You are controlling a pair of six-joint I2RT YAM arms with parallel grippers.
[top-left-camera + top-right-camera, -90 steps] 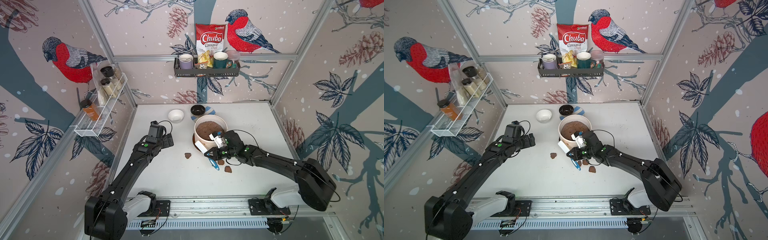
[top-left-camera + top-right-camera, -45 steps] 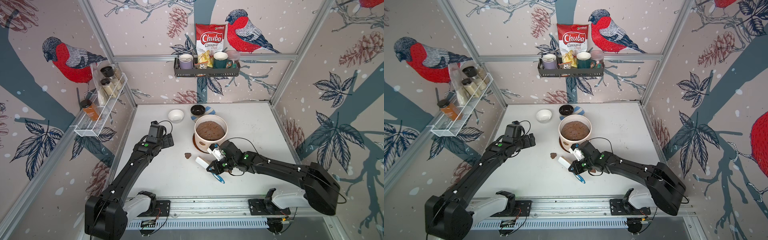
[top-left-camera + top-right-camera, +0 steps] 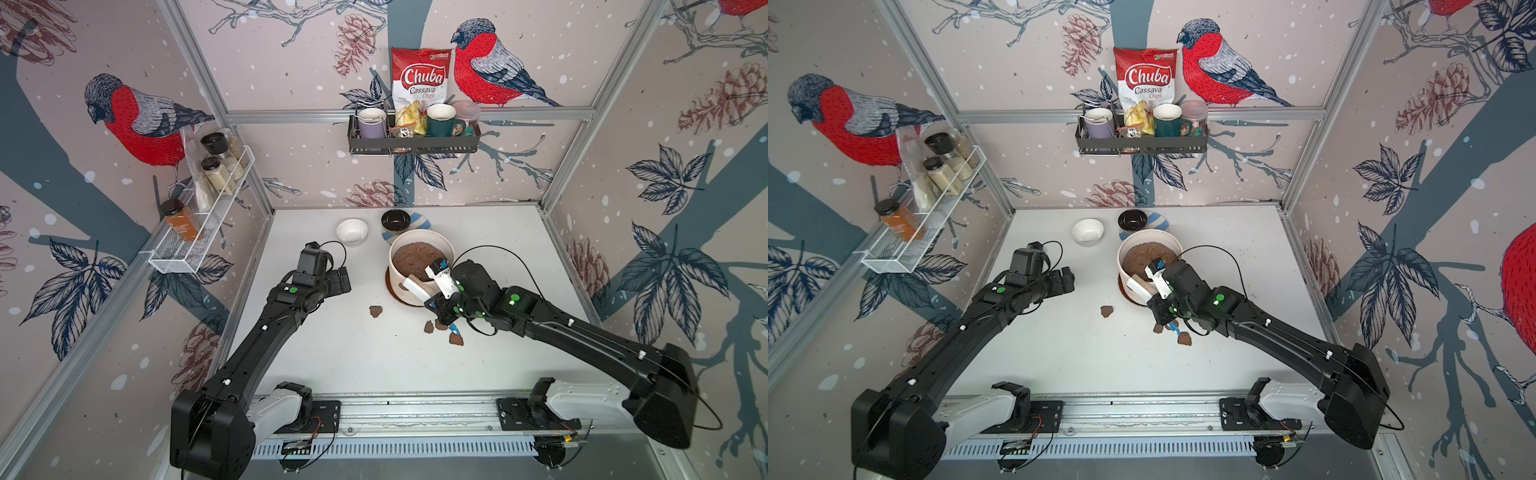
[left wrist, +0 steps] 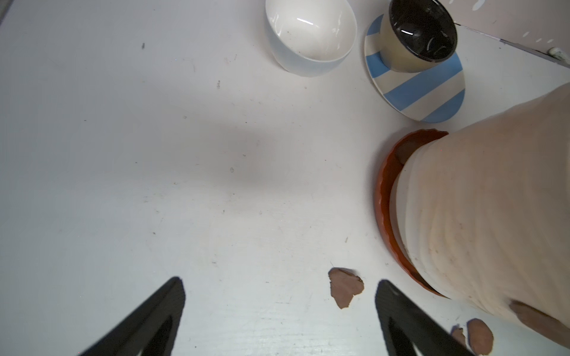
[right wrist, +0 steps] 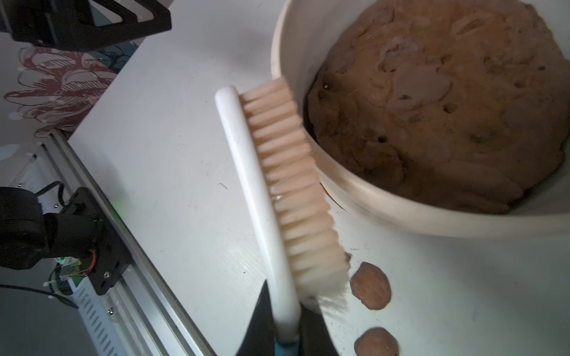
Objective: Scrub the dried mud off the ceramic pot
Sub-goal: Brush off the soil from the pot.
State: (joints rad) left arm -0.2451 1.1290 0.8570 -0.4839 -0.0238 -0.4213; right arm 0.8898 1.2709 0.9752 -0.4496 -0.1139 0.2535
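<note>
Black fingers of the right claw (image 5: 283, 326) are clamped on the neck of a brush (image 5: 262, 185), where its white back meets a blue handle. The brush runs out ahead of the fingertips. Its pale bristles (image 5: 293, 185) are turned toward the ceramic pot (image 5: 385, 212) and lie against the outside of the rim.

The pot stands directly in front of this claw, upright on a brown saucer (image 4: 385, 191), and is filled with a brown soil-like mass (image 5: 447, 108).

Beneath and just beside the claw, flakes of dried mud (image 5: 370, 286) lie on the white table (image 5: 185, 154). In both top views a few sit close to the blue end of the handle. Another flake (image 3: 376, 311) lies apart from them, out toward the left claw (image 3: 343, 280).

The left claw is spread wide with nothing between its fingers. It hangs over bare table, well apart from the pot's wall. Its wrist view shows that lone flake just inside one finger and a blurred brown patch low on the pot's wall.

Farther out, past the left claw's tips, a small white bowl (image 4: 308, 40) sits beside a black bowl (image 4: 419, 30), which rests on a blue-striped plate (image 4: 416, 92) near the pot.
</note>
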